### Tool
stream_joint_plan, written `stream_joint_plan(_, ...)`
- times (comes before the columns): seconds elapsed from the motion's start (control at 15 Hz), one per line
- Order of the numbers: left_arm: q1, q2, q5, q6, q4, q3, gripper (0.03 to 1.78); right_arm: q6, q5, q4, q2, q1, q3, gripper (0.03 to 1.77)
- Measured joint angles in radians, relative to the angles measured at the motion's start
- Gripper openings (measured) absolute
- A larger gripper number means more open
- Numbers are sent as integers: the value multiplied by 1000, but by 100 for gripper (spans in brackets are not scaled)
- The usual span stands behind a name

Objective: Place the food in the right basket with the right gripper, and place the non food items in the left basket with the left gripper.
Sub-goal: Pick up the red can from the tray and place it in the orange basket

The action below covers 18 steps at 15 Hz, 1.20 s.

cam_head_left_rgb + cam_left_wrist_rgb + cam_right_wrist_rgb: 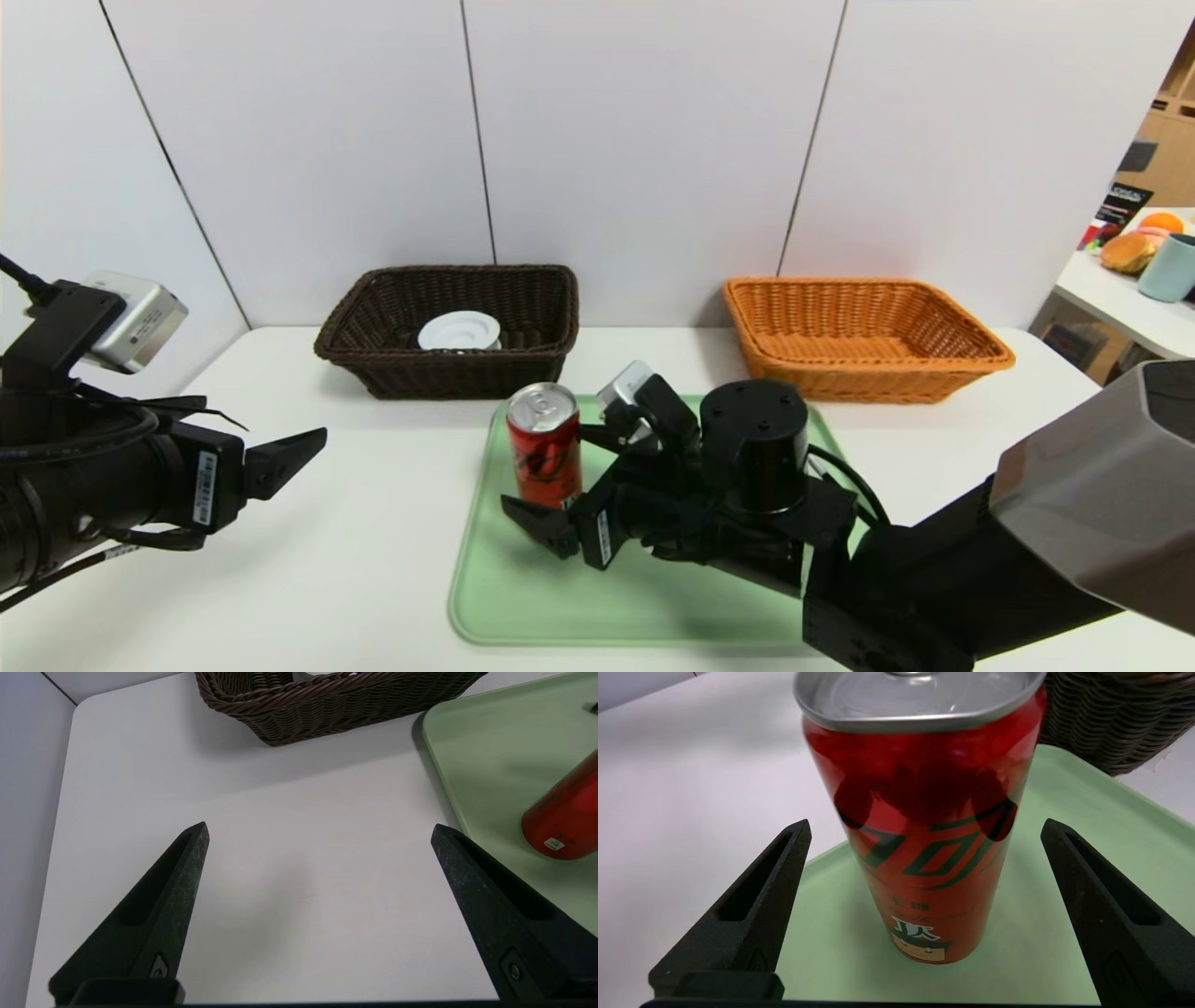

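The left gripper (280, 462) hangs over the white tabletop (327, 523), fingers spread and empty. The dark brown basket (448, 369) holds a white strainer disc (458, 331). On the green tray (523, 597), the red drink can (544, 445) stands upright between the right gripper's (924, 830) parted fingers, untouched. The orange basket (864, 341) sits far right.

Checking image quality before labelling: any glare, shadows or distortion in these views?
Head view: straight wall seams splay outward. Right wrist view: the can bulges and its sheen mirrors dark shapes. Left wrist view: soft shadow on the table under the open left gripper.
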Motion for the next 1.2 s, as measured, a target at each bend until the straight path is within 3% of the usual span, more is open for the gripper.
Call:
stream_joint_plan(0.27,0,2,-1,0,0,1,169,2,-24,-1,34,0,-27,170)
stream_joint_plan(1.2,1,10,-6,0,6,1,169,-2,-29,-1,89,-2,-100,170)
